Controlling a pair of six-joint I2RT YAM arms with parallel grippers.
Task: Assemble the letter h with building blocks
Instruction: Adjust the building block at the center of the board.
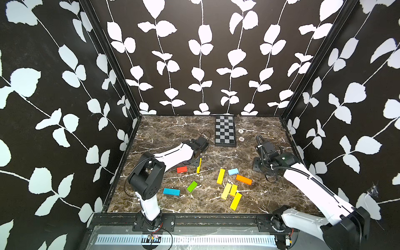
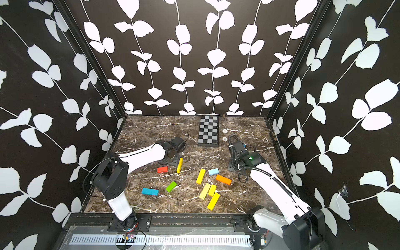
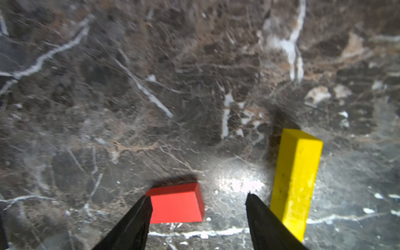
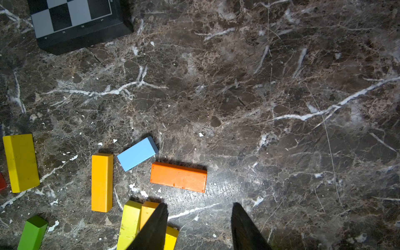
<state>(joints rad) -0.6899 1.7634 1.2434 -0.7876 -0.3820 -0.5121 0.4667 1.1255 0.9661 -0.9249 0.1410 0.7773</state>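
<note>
- Table [image 1: 173, 129]: dark marble top with both arms reaching over it. The blocks lie scattered and no letter h is formed yet.
- Board [image 1: 225, 131]: checkered black and grey, lying flat well beyond both grippers. It looks unrelated to the task.
- Left gripper [image 3: 199, 194]: low over the table with its jaws parted, gripping nothing.
- Right gripper [image 4: 199, 204]: jaws parted and empty over bare marble. It seems to be waiting beside its supply of blocks.
- Yellow cluster [image 1: 226, 191]: three yellow blocks lie close together, to the left of the right gripper. A fourth long one lies apart, beside the pale blue block. These are probably stock for the letter's strokes.
- Yellow block [image 3: 296, 181]: long and standing on its narrow side, just outside one left finger and pointing away from the gripper. It looks like a start on the h's tall stroke. On that narrow side a nudge could tip it.
- Orange block [image 4: 178, 177]: long and flat, just ahead of the right gripper, an easy next pick.
- Blue block [image 1: 171, 191]: long and flat, well behind the left gripper.
- Red block [image 3: 176, 205]: short and flat, close by the other left finger. It is not gripped.
- Pale blue block [image 4: 137, 153]: short, just beyond the orange block.
- Green block [image 1: 192, 186]: short, behind the left gripper and near the blue block.
</note>
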